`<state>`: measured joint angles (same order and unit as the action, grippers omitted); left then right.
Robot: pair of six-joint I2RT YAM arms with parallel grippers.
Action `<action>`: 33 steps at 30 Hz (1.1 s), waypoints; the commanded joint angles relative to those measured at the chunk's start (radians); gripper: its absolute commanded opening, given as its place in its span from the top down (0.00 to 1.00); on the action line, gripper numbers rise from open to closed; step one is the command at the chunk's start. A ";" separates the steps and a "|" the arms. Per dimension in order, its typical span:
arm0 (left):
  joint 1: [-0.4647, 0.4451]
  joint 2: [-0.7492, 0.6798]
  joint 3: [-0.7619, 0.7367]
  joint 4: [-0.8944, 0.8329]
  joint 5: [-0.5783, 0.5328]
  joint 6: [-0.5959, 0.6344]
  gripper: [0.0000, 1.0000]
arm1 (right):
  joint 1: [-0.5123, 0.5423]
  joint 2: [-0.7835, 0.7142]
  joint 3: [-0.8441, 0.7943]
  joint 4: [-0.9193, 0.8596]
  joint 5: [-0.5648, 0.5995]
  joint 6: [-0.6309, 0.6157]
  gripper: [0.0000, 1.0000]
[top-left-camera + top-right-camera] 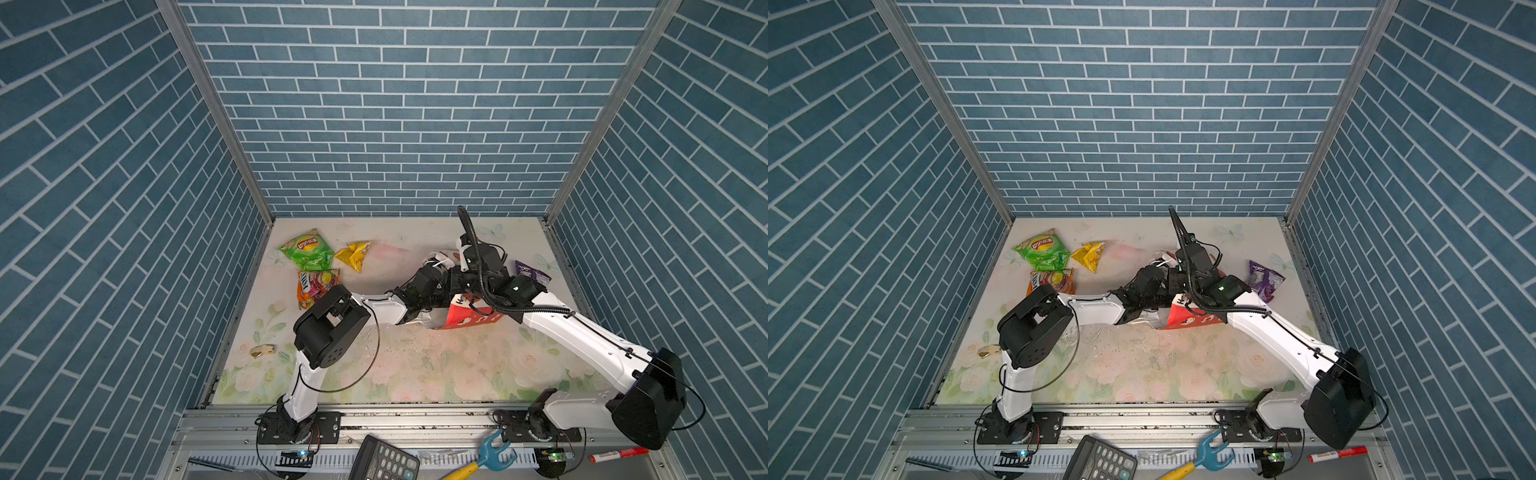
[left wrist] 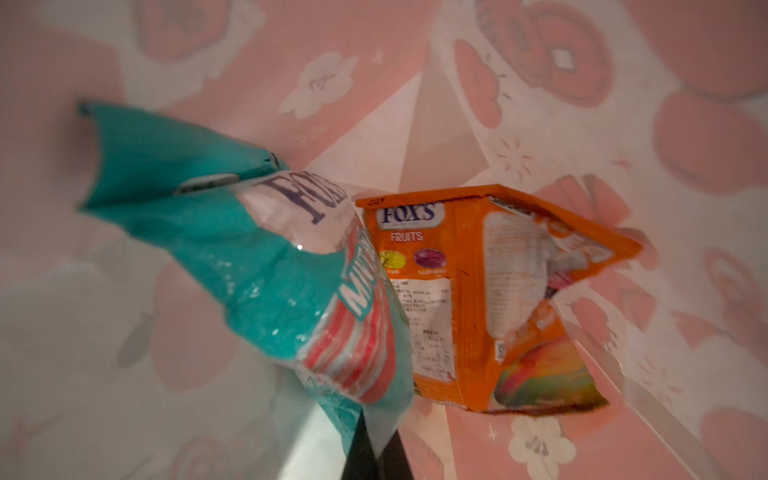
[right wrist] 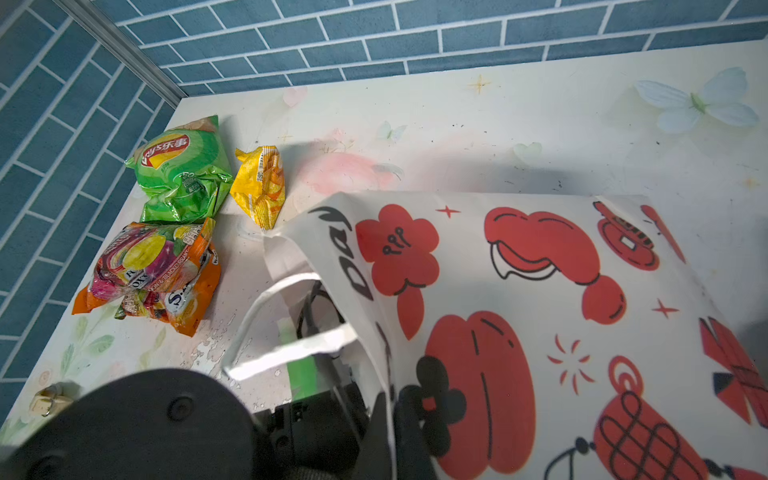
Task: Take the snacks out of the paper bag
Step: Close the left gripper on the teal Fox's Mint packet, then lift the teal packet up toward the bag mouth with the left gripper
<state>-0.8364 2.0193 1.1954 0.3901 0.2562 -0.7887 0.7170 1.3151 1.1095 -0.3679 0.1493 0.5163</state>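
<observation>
Bench, left: green packet, orange packet and yellow packet lie close together. Centre: bag on its side, mouth leftward. Left claw inside, closed on teal packet; second orange packet just beside. Right claw pinches bag rim. Right: purple packet on bench.
</observation>
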 commanded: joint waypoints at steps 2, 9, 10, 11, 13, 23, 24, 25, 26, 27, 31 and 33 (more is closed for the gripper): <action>0.011 -0.079 -0.014 -0.027 -0.028 0.040 1.00 | -0.005 -0.034 -0.020 -0.040 0.057 0.016 1.00; 0.013 -0.144 -0.036 -0.081 -0.072 0.095 1.00 | -0.005 -0.034 -0.019 -0.054 0.084 0.015 1.00; 0.013 -0.148 -0.040 -0.081 -0.074 0.097 1.00 | -0.005 -0.033 -0.018 -0.056 0.087 0.015 1.00; 0.014 -0.155 -0.045 -0.085 -0.075 0.097 1.00 | -0.005 -0.031 -0.018 -0.059 0.089 0.016 1.00; 0.014 -0.166 -0.052 -0.090 -0.076 0.097 1.00 | -0.005 -0.030 -0.016 -0.064 0.096 0.014 1.00; 0.043 -0.231 -0.104 -0.102 -0.078 0.103 1.00 | -0.005 -0.025 -0.017 -0.081 0.130 0.013 1.00; 0.046 -0.239 -0.110 -0.102 -0.078 0.103 1.00 | -0.005 -0.024 -0.017 -0.082 0.133 0.013 1.00; 0.051 -0.247 -0.115 -0.103 -0.078 0.104 1.00 | -0.004 -0.023 -0.016 -0.082 0.134 0.014 1.00; 0.055 -0.255 -0.121 -0.105 -0.078 0.106 1.00 | -0.005 -0.022 -0.016 -0.084 0.136 0.014 1.00; 0.058 -0.262 -0.127 -0.107 -0.078 0.106 1.00 | -0.005 -0.020 -0.015 -0.084 0.141 0.014 1.00; 0.072 -0.294 -0.155 -0.122 -0.082 0.115 1.00 | -0.005 -0.014 -0.014 -0.089 0.155 0.013 1.00; 0.081 -0.314 -0.178 -0.128 -0.093 0.119 1.00 | -0.004 -0.007 -0.016 -0.092 0.157 0.013 1.00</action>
<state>-0.7803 1.7473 1.0424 0.2588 0.2070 -0.6918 0.7170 1.3025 1.1088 -0.4019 0.2584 0.5163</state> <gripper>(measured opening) 0.045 0.048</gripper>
